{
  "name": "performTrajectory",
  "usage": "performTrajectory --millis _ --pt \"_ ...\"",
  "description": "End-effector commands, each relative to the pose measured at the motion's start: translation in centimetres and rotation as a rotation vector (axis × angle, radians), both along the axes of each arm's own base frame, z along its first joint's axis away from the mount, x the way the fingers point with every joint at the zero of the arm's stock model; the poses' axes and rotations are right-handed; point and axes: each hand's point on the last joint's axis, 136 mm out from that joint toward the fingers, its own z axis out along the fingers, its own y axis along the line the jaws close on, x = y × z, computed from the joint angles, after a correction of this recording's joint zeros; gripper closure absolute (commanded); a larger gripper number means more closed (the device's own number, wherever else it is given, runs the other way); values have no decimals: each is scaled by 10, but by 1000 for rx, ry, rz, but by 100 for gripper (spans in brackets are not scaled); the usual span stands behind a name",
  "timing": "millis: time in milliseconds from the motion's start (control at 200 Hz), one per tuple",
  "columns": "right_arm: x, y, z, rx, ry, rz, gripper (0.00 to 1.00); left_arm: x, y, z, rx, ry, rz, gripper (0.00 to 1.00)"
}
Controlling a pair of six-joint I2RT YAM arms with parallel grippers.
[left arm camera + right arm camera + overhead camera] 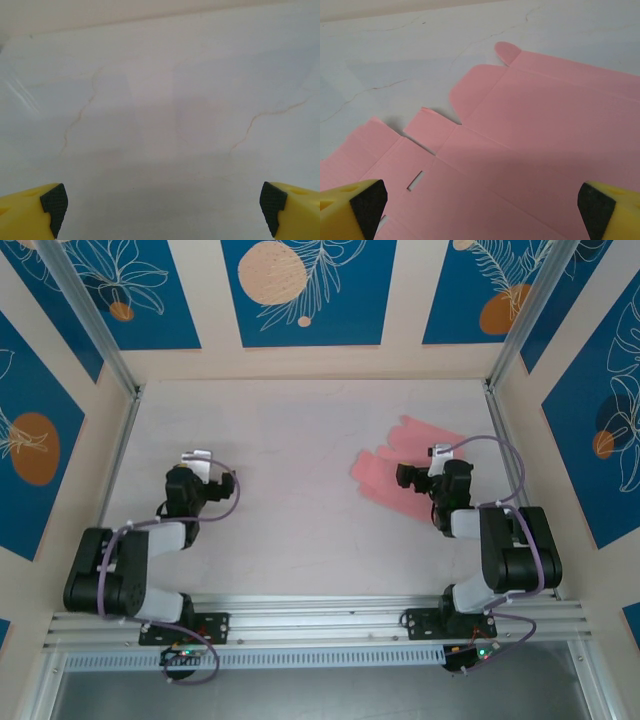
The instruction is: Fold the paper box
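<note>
The paper box (388, 472) is a flat pale pink cut-out with flaps and creases, lying unfolded on the white table at the right. My right gripper (408, 478) hovers directly over it, jaws wide open. In the right wrist view the pink sheet (530, 145) spreads beneath the yellow fingertips (362, 207), with a small slot cut near the left one; nothing is gripped. My left gripper (192, 480) sits at the left of the table, well apart from the paper, open over bare tabletop (160, 125).
The white marbled table (300, 440) is ringed by cream walls with blue panels. Aluminium posts (95, 330) stand at the back corners and a rail (320, 615) runs along the near edge by the arm bases.
</note>
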Motion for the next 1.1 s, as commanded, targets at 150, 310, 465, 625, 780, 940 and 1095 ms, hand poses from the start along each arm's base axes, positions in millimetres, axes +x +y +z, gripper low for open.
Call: performTrajectory --millis 150,310,465,625,780,940,1095 --pt "-13 -37 46 101 63 -205 0 -5 -10 73 -180 -53 -2 0" --pt "-40 -63 53 223 191 -367 0 0 -42 89 -342 -22 -59 0" --pt "-74 -87 47 361 358 -535 0 9 -106 89 -397 72 -163 0" --pt "-104 -91 26 539 510 -616 2 8 -179 80 -425 151 -274 0" --pt "-118 -79 -1 602 644 -605 11 7 -219 63 -480 231 -327 0" --pt "-120 -63 -19 659 722 -553 20 1 -244 41 -471 313 -362 0" --pt "-122 -42 -34 676 781 -516 27 -1 -249 34 -482 335 -368 0"
